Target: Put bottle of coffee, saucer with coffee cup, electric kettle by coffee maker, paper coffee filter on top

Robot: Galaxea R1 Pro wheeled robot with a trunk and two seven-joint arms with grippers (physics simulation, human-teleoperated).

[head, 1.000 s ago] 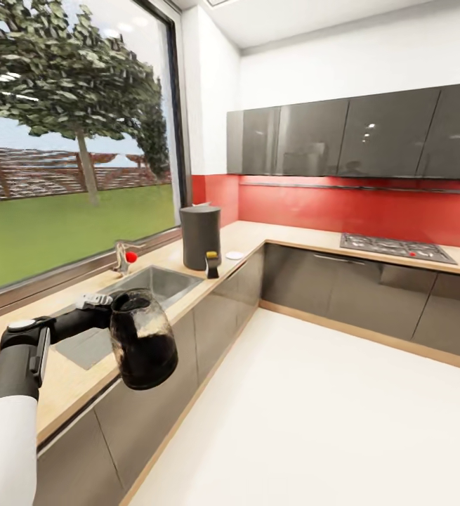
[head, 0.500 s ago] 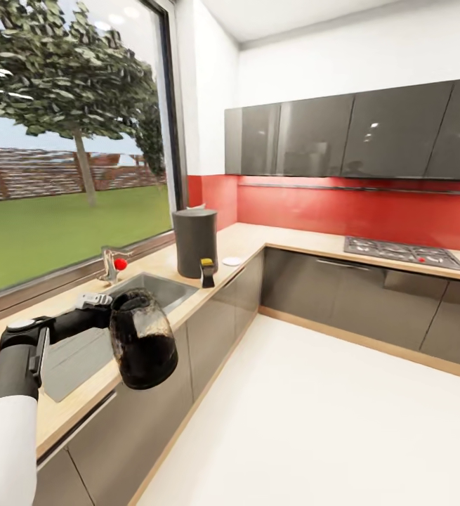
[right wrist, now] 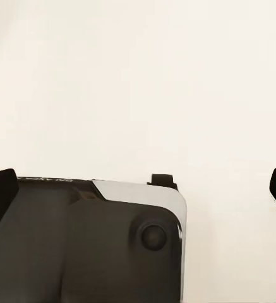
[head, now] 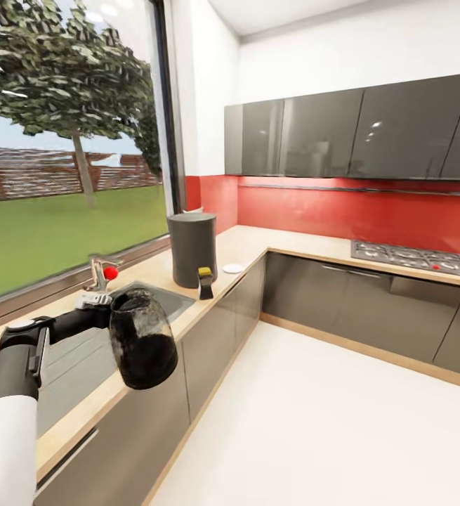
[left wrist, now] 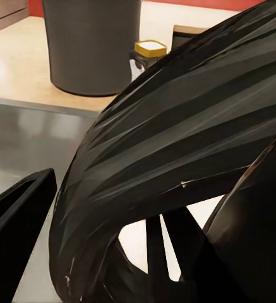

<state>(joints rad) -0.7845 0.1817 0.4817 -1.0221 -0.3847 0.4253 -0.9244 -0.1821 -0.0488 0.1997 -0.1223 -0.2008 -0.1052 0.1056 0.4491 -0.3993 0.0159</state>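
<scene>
My left gripper [head: 102, 302] is shut on the handle of the electric kettle [head: 142, 342], a smoky glass body held in the air over the front edge of the kitchen countertop [head: 247, 242]. In the left wrist view the kettle [left wrist: 194, 145] looms close. Farther along the counter stands the grey cylindrical coffee maker [head: 192, 249] [left wrist: 93, 44], with a small white bit at its top [head: 192, 210] that looks like the paper coffee filter. The bottle of coffee [head: 205, 282] [left wrist: 149, 52] stands in front of the coffee maker, and the saucer [head: 233, 268] lies just beyond. The coffee cup and kitchen shelf are out of view. My right gripper [right wrist: 141, 189] hangs open over the white floor.
A steel sink [head: 82, 348] with a faucet [head: 97, 274] is set into the counter beside the kettle. A gas hob [head: 416, 258] sits on the far run under dark wall cabinets [head: 356, 130]. The white floor [head: 328, 422] is open to the right.
The camera has moved, so the whole scene has shifted and the coffee maker looks slightly nearer. The left arm still holds the kettle in the same pose.
</scene>
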